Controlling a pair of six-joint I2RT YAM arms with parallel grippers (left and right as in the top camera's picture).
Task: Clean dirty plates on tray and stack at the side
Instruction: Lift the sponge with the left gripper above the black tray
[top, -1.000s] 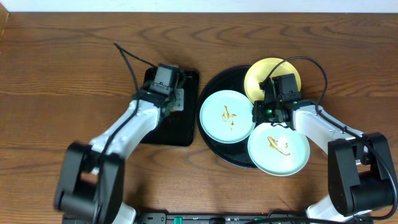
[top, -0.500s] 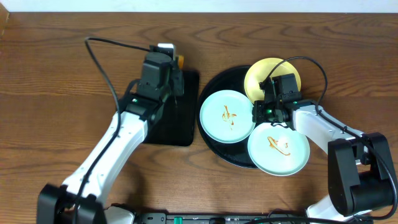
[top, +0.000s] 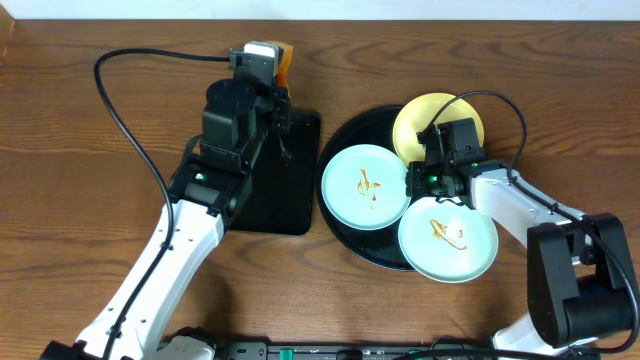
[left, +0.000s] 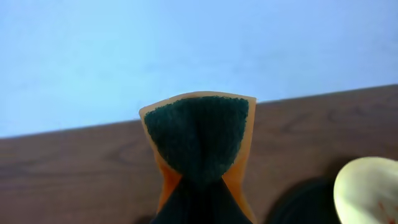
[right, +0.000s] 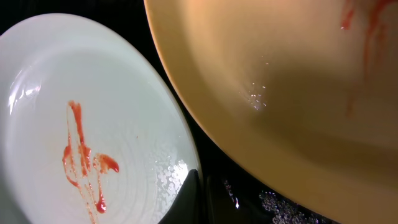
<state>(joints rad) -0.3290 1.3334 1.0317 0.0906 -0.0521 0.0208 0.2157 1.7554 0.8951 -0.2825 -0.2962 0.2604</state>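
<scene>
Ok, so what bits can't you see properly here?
Right gripper: covered by its arm overhead; right wrist shows one dark tip only, open or shut unclear.
Yellow plate: partly under that arm overhead; cut by right wrist edges.
Left gripper: its fingers hide part of the sponge in left wrist view.

Surface under me: a wooden table (top: 80, 120), dark reddish-brown, with long wavy grain running left to right.
Table finish: smooth with a low sheen; I see no hard glare on the wood.
Far edge: the tabletop ends in a straight line in the overhead view, and a wall (top: 400, 8) begins right behind it.
Wall: plain and pale. It reads off-white from overhead and a soft blue-white in my left wrist view, with no marks or fittings that I can see.
Light: even and diffuse, with only faint, soft-edged shadows on the wood.
Far left corner: a tan sliver (top: 3, 30) at the frame's edge; I cannot tell what it is.
</scene>
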